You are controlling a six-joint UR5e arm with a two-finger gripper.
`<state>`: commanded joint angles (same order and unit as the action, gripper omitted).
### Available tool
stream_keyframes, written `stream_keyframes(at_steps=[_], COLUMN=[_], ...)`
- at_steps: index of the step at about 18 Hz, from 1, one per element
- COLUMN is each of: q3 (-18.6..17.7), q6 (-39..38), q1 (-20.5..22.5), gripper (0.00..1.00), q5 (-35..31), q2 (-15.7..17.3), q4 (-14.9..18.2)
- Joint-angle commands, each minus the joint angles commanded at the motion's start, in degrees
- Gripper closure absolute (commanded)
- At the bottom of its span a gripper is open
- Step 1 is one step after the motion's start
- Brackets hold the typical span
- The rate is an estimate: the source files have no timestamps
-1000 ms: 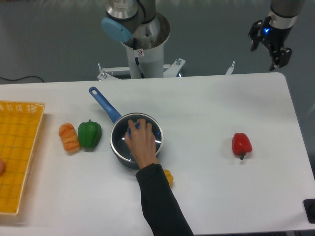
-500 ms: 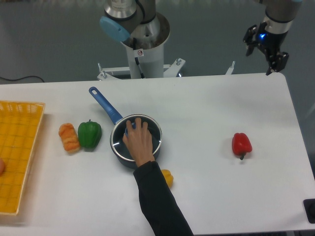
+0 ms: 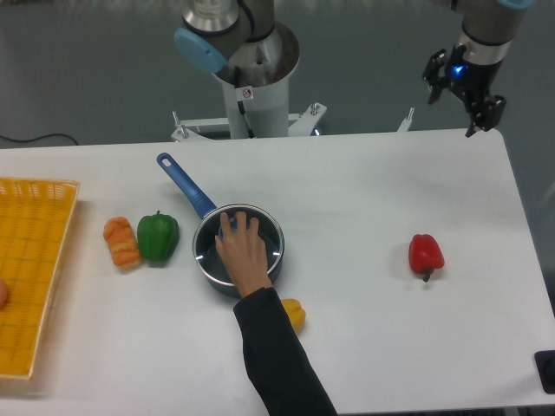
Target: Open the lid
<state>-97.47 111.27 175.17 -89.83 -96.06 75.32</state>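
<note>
A: Gripper [image 3: 458, 94] has drifted a bit left since a second ago, hanging over the table's [image 3: 364, 191] far right corner. Human hand [image 3: 242, 251] slid slightly left on the lid [image 3: 266, 236].

B: Fingers?

A: Spread apart, nothing between them.

B: Lid look?

A: Round clear glass, metal rim; only a sliver of blue knob shows between the person's fingers. Lettering hidden under the hand.

B: Where?

A: Seated flat on the dark blue saucepan [image 3: 208, 269], mid-table, blue handle pointing up-left.

B: Other stuff?

A: Green pepper [image 3: 157, 236] and orange item [image 3: 122, 242] left of pan, yellow basket [image 3: 30, 273] far left, red pepper [image 3: 426, 254] well right, yellow thing [image 3: 295, 314] beside the sleeve.
</note>
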Motion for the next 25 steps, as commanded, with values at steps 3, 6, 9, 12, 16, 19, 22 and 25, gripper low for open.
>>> stream_keyframes(at_steps=[3,6,9,12,16,19,22,25], q3=[0.1,0.4,1.2,1.5,0.3,-0.9,-1.9,-3.4], q6=[-0.1,-0.2,-4.4,-10.6,-19.8,-25.0,-28.2,-35.7], q1=[-0.2,-0.2,-3.2,-5.8,-9.4,-12.6,-14.7,-17.0], gripper=[0.00,0.00,0.00,0.00,0.00,0.00,0.00,0.00], q5=[-0.1,-0.1,-0.1,-0.4,-0.1,0.0,0.0,0.2], q2=[0.0,0.1,-0.1,-0.4,-0.4,-0.4,0.3,1.7], q4=[0.1,0.1,0.1,0.0,-0.1,-0.2,0.0,0.0])
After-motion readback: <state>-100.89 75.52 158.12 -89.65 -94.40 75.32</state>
